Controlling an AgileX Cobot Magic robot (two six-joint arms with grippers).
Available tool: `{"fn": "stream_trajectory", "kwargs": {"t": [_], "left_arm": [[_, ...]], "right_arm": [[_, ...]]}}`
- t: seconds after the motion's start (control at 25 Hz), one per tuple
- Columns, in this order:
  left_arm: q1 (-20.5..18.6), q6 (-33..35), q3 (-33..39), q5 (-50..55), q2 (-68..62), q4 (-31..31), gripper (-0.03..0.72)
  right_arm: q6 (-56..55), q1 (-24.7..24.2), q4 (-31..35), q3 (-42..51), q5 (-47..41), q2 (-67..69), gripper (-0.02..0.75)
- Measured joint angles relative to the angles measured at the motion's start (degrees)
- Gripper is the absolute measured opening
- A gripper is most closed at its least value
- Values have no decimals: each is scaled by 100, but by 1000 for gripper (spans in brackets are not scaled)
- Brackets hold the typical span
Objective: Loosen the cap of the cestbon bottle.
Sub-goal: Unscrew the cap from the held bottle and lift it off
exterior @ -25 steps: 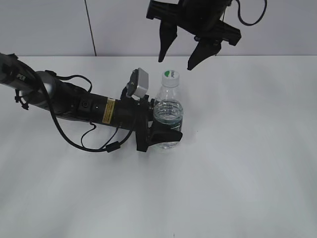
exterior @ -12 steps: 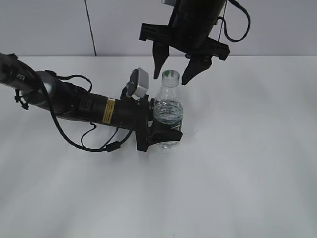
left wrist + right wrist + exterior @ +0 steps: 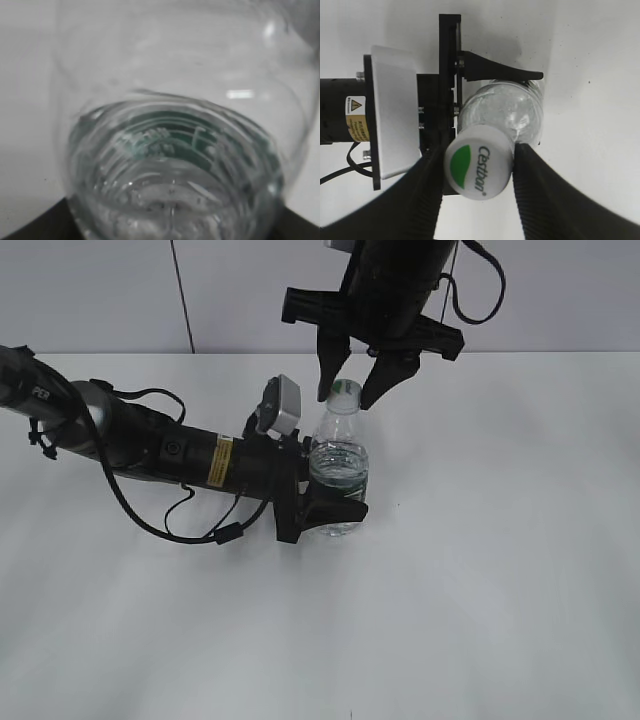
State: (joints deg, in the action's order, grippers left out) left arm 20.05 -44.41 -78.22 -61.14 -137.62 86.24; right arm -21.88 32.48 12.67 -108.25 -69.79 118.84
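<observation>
The white tabletop (image 3: 480,570) is the biggest thing here, and nearly everything on it sits a bit left of the middle. The left arm (image 3: 150,445) lies low across the left side and reaches to the right, and its left pincer (image 3: 335,502) is pinching the cestbon bottle (image 3: 338,480) around its lower body. The bottle stands up straight on the tabletop, and in the left wrist view it fills almost the whole picture, so the grip looks snug. The right arm (image 3: 395,285) hangs down from the far side, right above the bottle. A second ago its right pincer (image 3: 352,388) was higher up and off to the right with its fingers spread wide. Since then it has come down and over, and now one finger sits on each side of the cap (image 3: 345,392). The right wrist view shows the small white cap (image 3: 479,169) with its green leaf mark between the two dark fingers (image 3: 532,175). The right finger looks like it touches the cap, and the left one is just beside it, so the pincer is nearly pressed onto the cap but maybe not squeezing yet. That means the reaching part looks done. I think the next job is to squeeze tight and then twist.
</observation>
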Motion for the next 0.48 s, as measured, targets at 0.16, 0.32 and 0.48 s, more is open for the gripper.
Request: {"fn": "stream_trajectory", "kwargs": {"t": [0.16,0.32,0.48], "left_arm": [[0,0,0,7,0,0,417],[0,0,0,7,0,0,417],[0,0,0,13,0,0,416]], "right_arm": [[26,0,0,0,0,0,319],[118,0,0,0,-6,0,307],[268,0,10,0,-6,0,307]]}}
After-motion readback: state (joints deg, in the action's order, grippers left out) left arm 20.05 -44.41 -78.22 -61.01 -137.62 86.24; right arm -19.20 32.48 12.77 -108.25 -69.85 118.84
